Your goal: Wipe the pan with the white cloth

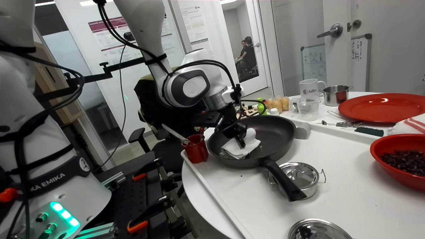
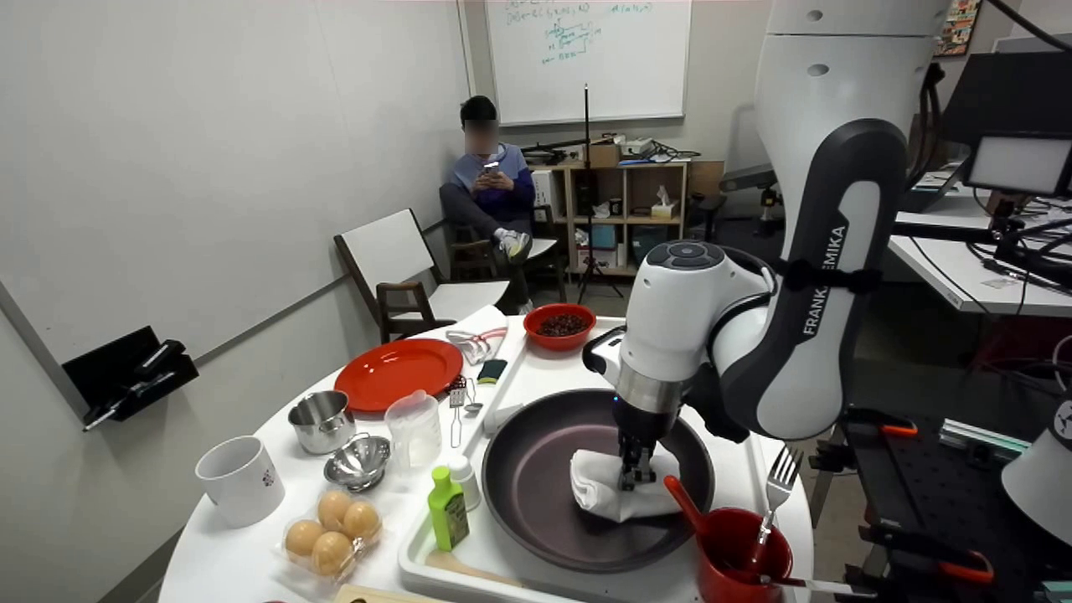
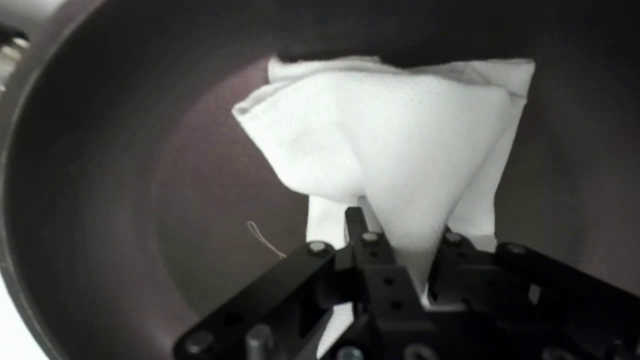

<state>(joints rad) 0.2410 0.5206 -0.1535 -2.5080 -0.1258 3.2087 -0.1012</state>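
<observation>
In both exterior views the dark pan (image 1: 277,132) (image 2: 532,477) lies flat on the white tray. Its black handle (image 1: 282,181) reaches out over a lidded steel pot. The white cloth (image 1: 254,144) (image 2: 596,486), folded and bunched, rests on the pan floor, toward the side where the red mug stands. My gripper (image 2: 636,479) points down into the pan, pinching a fold of the cloth. In the wrist view, cloth (image 3: 400,125) rises between the two black fingers and drapes ahead of them; it partly hides the fingertips. A thin thread (image 3: 266,241) lies beside the cloth on the pan.
A red mug (image 2: 745,553) with utensils stands close against the pan. A green bottle (image 2: 448,511) and white shaker sit at its opposite side. The lidded steel pot (image 1: 310,189) is under the handle. Further off are a red bowl (image 2: 559,342) and a red plate (image 2: 398,373).
</observation>
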